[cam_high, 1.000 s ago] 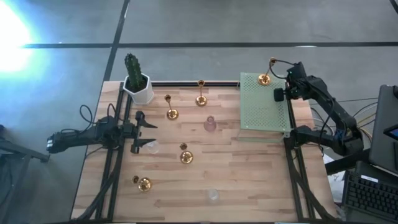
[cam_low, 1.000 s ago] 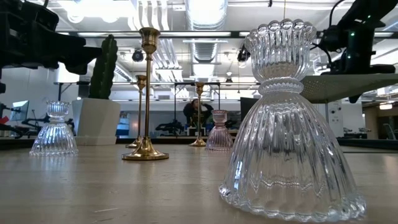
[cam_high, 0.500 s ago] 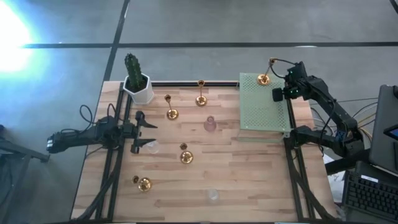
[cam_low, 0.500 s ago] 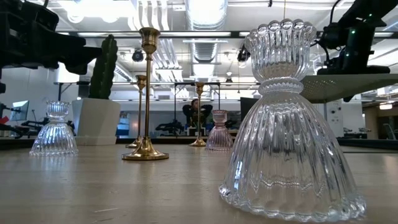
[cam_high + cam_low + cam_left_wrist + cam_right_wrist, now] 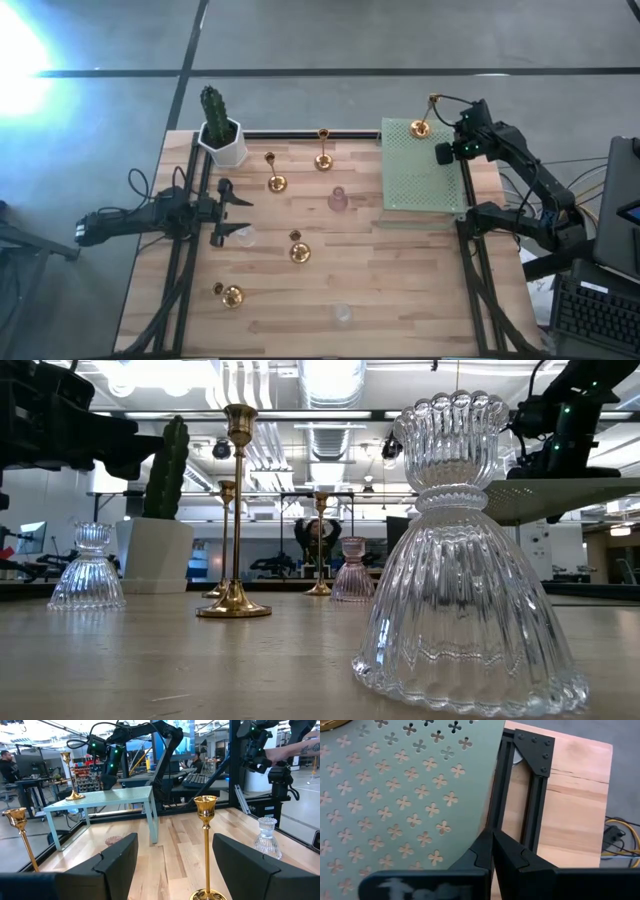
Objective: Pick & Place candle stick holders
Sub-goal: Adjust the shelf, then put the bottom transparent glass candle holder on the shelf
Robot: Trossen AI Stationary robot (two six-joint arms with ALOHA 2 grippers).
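On the raised pale-green perforated mat point(image 5: 422, 170) at the far right of the wooden table point(image 5: 400, 290), one tall shiny gold candle stick holder point(image 5: 422, 127) is seen standing at the middle of the far edge; the task is judged barely begun, this one alone being placed. The right gripper point(image 5: 447, 153) is held just beside it over the mat's right edge, fingers pressed fully together and gripping nothing. The left gripper point(image 5: 232, 215) is kept at the table's left, jaws spread wide and empty, just beside a clear ribbed glass holder point(image 5: 244, 236).

Left on the bare wood, counted from above: four gold holders point(image 5: 276, 182) point(image 5: 323, 161) point(image 5: 299, 252) point(image 5: 231, 295) and three glass ones, namely the clear one noted, a pinkish one point(image 5: 338, 199) mid-table, and another clear one point(image 5: 343, 315) at the near edge. One white pot with a green cactus point(image 5: 219, 137) is noted at the far left.
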